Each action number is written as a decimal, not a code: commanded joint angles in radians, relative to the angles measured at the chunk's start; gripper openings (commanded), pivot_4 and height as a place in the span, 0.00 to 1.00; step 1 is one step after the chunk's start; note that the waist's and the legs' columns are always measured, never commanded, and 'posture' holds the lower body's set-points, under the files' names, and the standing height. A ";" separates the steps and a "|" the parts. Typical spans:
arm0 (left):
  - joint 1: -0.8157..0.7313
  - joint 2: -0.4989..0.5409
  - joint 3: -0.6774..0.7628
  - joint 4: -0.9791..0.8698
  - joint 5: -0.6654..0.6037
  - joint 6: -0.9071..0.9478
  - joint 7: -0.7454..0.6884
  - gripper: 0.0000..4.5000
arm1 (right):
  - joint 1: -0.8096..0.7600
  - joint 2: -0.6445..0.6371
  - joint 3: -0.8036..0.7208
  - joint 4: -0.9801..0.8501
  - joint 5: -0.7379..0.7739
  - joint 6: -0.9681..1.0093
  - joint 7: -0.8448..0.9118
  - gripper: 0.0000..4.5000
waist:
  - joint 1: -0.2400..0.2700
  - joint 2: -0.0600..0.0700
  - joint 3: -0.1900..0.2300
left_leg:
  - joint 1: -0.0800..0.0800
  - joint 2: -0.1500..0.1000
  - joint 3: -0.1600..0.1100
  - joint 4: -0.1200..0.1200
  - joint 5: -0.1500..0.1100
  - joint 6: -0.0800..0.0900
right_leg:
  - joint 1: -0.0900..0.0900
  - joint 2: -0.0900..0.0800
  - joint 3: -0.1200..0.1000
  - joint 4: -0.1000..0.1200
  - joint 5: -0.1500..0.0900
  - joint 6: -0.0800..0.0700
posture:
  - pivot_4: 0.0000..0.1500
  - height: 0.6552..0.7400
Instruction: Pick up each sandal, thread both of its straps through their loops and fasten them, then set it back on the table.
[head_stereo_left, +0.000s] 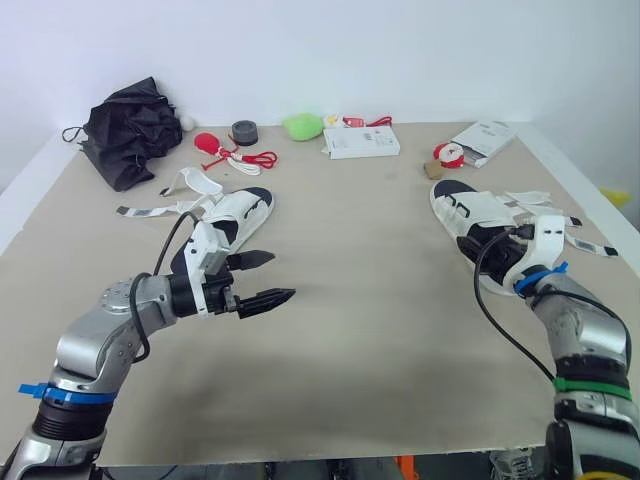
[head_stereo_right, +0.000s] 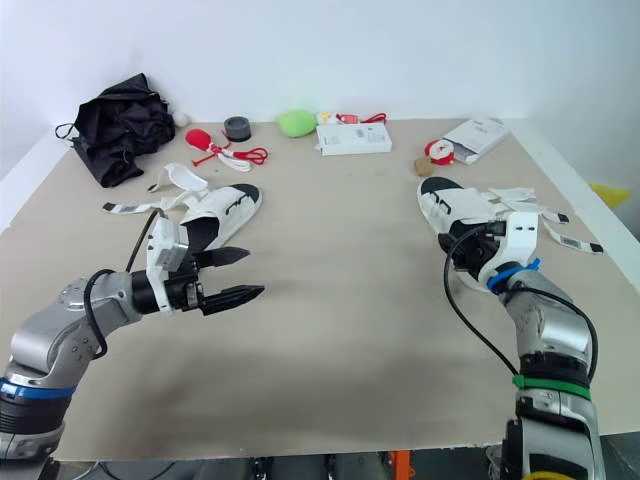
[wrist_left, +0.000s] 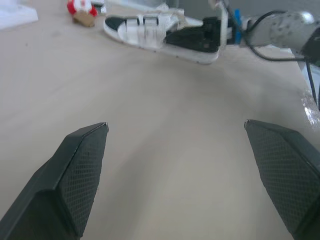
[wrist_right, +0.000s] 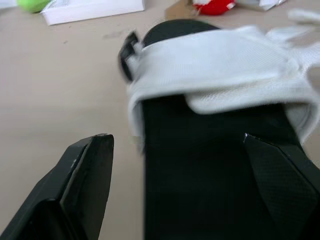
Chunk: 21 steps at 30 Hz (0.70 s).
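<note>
1. Beige table (head_stereo_left: 350, 330) set against a plain white wall.
2. Left arm (head_stereo_left: 120, 320): bent at the elbow at the near left corner, forearm held low and aimed across the table toward its middle.
3. Left gripper (head_stereo_left: 284, 274): hovers well above the surface with its fingers spread wide and nothing between them, just beside the heel of the left sandal (head_stereo_left: 235, 215).
4. Left sandal: lies flat on the table, toe toward the far edge, with its straps (head_stereo_left: 160, 210) unfastened and splayed out to the left.
5. Right arm (head_stereo_left: 575, 320): rises from the near right corner, forearm aimed away toward the far edge.
6. Right gripper (wrist_right: 176, 137): released, with its fingers set wide apart on either side of the heel of the right sandal (head_stereo_left: 470, 215); cannot tell whether it touches the sandal.
7. Right sandal: lies flat on the right side of the table, toe toward the far edge, with its straps (head_stereo_left: 590, 243) loose and trailing toward the right edge.
8. Along the far edge: black drawstring bag, tape roll (head_stereo_left: 245, 131), green lump (head_stereo_left: 302, 125), white box (head_stereo_left: 361, 142) with contents hidden, and a booklet (head_stereo_left: 484, 137).
</note>
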 joint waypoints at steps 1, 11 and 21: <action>-0.035 -0.013 0.014 0.001 -0.008 -0.001 0.017 1.00 | -0.105 0.006 0.034 0.156 -0.067 -0.106 0.020 0.99 | -0.001 0.000 0.000 | 0.000 0.001 0.000 0.001 0.000 0.000 | 0.000 0.001 0.001 0.000 0.001 0.000 | 1.00 1.00; -0.030 -0.028 0.019 -0.018 -0.014 0.003 0.038 1.00 | -0.329 0.036 0.135 0.542 -0.257 -0.294 -0.111 0.99 | -0.019 -0.001 0.000 | 0.001 0.002 0.010 0.003 0.001 0.003 | -0.002 0.001 0.011 0.001 0.007 0.002 | 1.00 1.00; -0.023 -0.041 0.078 -0.012 -0.066 0.027 0.095 1.00 | -0.371 0.072 0.099 0.628 -0.273 -0.362 -0.135 0.08 | -0.023 -0.006 -0.001 | 0.001 0.002 0.012 0.003 0.002 0.005 | -0.002 0.001 0.012 0.001 0.009 0.003 | 1.00 1.00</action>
